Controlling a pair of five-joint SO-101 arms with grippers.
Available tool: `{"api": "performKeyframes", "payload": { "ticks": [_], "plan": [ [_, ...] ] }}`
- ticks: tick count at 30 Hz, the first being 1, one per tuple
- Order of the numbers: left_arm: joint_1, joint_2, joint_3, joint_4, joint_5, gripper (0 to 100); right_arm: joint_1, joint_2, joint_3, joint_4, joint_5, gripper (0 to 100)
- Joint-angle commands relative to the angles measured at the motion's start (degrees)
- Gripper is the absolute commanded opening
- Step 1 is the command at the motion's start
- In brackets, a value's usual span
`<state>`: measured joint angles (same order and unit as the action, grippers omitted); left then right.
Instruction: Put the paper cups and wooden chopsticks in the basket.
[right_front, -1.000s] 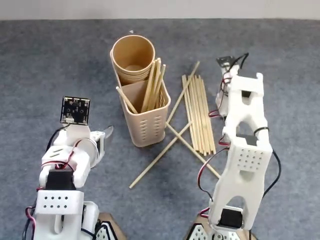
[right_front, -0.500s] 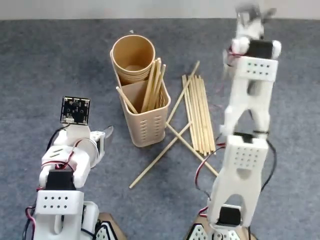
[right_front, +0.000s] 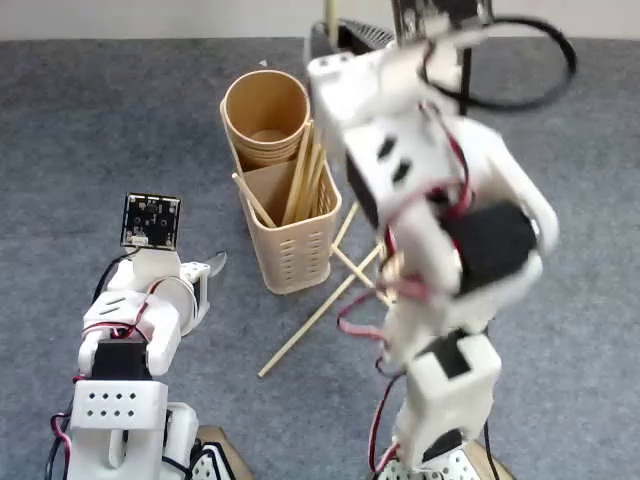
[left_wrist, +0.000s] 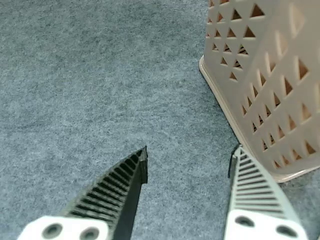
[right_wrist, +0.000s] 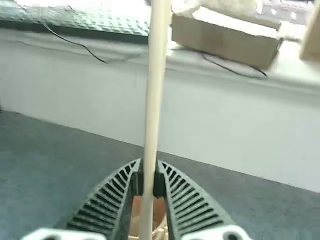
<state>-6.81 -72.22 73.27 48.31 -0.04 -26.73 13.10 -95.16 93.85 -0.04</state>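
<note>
Wooden chopstick: light, stiff, smooth, likely to pivot unless gripped near mid-length; pinched upright in right gripper, raised near basket; left gripper spread wide, empty, beside basket.

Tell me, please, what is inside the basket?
Stacked paper cups and several wooden chopsticks stand in the basket; the stack's lower part and the basket's floor are covered.

Legible text, labels, numbers, signs: none. Basket, paper cups and cardboard box: no readable marking on any visible surface.
</note>
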Motion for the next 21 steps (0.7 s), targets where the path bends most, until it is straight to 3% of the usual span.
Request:
{"api": "performKeyframes", "payload": {
  "ticks": [1,6,8,13,18,21],
  "plan": [
    [0.92,-0.57,-0.22,-0.88,0.53,26,-4.26,-7.08,-6.29,2.86,-0.53,0.5],
    [0.92,-0.57,-0.13,-0.88,0.53,26,-2.24,-14.11,-1.1,7.6,-0.44,0.4],
    [0.92,-0.48,-0.13,-0.88,0.53,26,2.59,-18.15,12.0,7.52,-0.7,0.4],
    [0.92,-0.48,-0.13,-0.88,0.53,26,3.03,-33.1,41.01,6.9,-0.26,0.4],
    [0.92,-0.48,-0.13,-0.88,0.53,26,-0.57,-48.4,59.65,-3.03,0.53,0.5],
    [0.92,-0.48,-0.13,-0.88,0.53,26,-1.54,-55.87,78.64,-17.8,0.44,0.5]
  ]
}}
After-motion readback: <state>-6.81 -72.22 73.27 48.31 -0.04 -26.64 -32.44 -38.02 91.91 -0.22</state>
